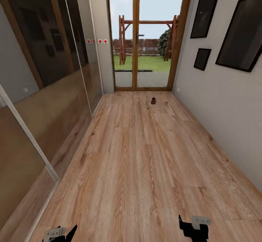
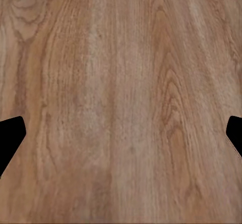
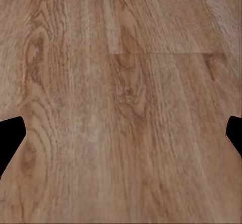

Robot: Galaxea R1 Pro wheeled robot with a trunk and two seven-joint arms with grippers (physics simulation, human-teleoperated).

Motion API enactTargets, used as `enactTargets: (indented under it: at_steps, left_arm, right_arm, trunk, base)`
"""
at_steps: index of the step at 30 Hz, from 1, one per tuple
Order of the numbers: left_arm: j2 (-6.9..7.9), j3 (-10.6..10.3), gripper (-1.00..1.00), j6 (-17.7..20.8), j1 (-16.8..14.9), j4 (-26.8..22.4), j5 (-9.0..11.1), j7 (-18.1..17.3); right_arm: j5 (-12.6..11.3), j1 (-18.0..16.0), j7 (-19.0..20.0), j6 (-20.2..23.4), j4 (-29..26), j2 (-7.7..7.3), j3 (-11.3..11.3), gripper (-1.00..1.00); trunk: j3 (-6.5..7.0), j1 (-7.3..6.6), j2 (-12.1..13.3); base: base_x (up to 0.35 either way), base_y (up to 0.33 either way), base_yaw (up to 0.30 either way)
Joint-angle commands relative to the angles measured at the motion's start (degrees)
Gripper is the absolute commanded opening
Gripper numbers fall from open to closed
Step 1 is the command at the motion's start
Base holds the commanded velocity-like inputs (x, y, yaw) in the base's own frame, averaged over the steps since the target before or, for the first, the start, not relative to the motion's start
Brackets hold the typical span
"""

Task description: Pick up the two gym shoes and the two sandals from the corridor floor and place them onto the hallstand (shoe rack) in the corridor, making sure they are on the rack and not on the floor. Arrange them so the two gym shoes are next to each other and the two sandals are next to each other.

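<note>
Right hand [image 1: 193,229] and left hand [image 1: 62,233] both hanging released, empty, over light brown wood-plank corridor floor [image 1: 145,162]; small dark brown object [image 1: 153,100], possibly sandal, lying far ahead by floor's door end, slightly nearer right hand.

The premises were a domestic corridor, rendered in simulation. Light brown wood-grain plank flooring [image 1: 145,162] ran the full length of the narrow passage. At 12 o'clock stood a tall glazed double door in a brown timber frame [image 1: 136,35], giving onto a green lawn [image 1: 145,62], a reddish wooden swing frame [image 1: 147,27] and a low fence, consistent with a private garden. At 9 o'clock were large glossy sliding wardrobe panels with pale metal edging [image 1: 47,71], reflecting the passage. At 2 o'clock, four dark black-framed pictures [image 1: 243,31] hung on a plain pale grey wall [image 1: 218,107].
</note>
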Motion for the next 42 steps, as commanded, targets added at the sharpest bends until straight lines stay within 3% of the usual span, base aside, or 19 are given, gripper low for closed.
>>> enactTargets:
  at_steps: [1, 42]
  left_arm:
    - [-0.02, 0.32, 1.00, -0.03, -0.05, 0.07, 0.05, -0.47]
    - [-0.02, 0.32, 1.00, -0.03, -0.05, 0.09, 0.05, -0.47]
  right_arm:
    - [0.61, -0.05, -0.28, -0.16, 0.09, 0.02, -0.27, 1.00]
    - [0.61, -0.05, -0.19, -0.16, 0.13, 0.06, -0.27, 1.00]
  trunk:
    - [-0.05, 0.02, -0.02]
    - [-0.04, 0.02, -0.02]
  base:
    - [0.339, 0.000, -0.087]
    - [0.339, 0.000, -0.007]
